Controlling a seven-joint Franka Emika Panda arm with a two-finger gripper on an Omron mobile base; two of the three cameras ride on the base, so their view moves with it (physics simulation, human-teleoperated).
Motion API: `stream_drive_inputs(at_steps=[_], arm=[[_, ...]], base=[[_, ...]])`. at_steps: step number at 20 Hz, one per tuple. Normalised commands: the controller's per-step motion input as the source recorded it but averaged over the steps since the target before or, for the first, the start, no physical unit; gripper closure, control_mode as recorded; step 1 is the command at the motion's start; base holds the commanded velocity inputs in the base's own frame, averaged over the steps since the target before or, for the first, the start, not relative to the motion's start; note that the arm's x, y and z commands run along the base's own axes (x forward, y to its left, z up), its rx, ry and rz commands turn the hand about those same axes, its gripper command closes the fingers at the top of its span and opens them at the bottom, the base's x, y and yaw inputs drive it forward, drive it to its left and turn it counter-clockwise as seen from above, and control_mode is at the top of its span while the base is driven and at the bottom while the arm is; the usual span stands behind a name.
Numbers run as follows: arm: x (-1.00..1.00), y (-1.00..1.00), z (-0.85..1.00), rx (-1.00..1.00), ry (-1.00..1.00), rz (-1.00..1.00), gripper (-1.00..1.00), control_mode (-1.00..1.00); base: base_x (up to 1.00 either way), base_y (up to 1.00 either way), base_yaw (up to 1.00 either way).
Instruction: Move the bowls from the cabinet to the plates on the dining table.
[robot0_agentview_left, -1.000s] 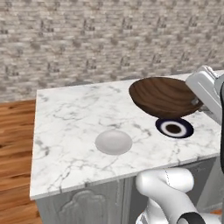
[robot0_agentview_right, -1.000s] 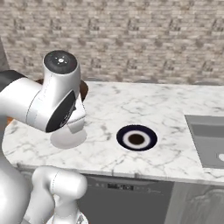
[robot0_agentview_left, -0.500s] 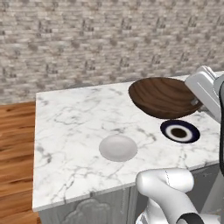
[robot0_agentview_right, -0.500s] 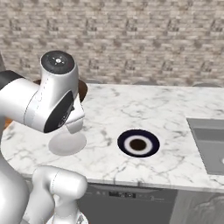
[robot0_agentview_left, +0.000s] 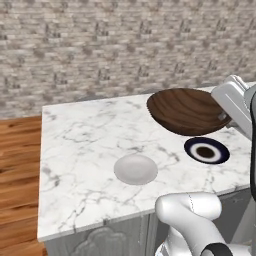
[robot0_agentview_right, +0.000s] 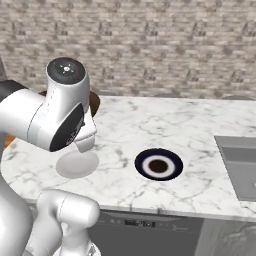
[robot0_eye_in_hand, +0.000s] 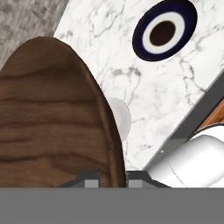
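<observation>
On the marble tabletop (robot0_agentview_left: 85, 150), my pale plate (robot0_agentview_left: 135, 169) lies at nine o'clock of the navy plate (robot0_agentview_left: 206, 150), well apart, with bare marble between them. My gripper (robot0_eye_in_hand: 112, 177) is clamped tight on the rim of the brown wooden bowl (robot0_agentview_left: 186, 110), held in the air at twelve o'clock above the navy plate.

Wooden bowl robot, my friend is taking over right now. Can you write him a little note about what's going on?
Gripper: shut on the rim of the wooden bowl, held in the air above the dining table.
Navy plate: bare, on the table just below and in front of the bowl.
Pale plate: bare, to its left, nearer the table's front edge.
Done: the bowl has been carried over the table.
Left: set it on a plate, then bring the other bowl.
</observation>
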Motion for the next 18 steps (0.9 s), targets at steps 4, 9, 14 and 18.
stream_drive_inputs(at_steps=[4,9,14,18], arm=[[0.00,0.00,0.00,0.00,0.00,0.00,1.00,1.00],[0.00,0.00,0.00,0.00,0.00,0.00,1.00,1.00],[0.02,0.00,0.00,0.00,0.00,0.00,1.00,-1.00],[0.33,0.02,0.00,0.00,0.05,0.00,1.00,-1.00]], base=[[0.00,0.00,0.00],[0.00,0.00,0.00],[0.00,0.00,0.00],[0.00,0.00,0.00]])
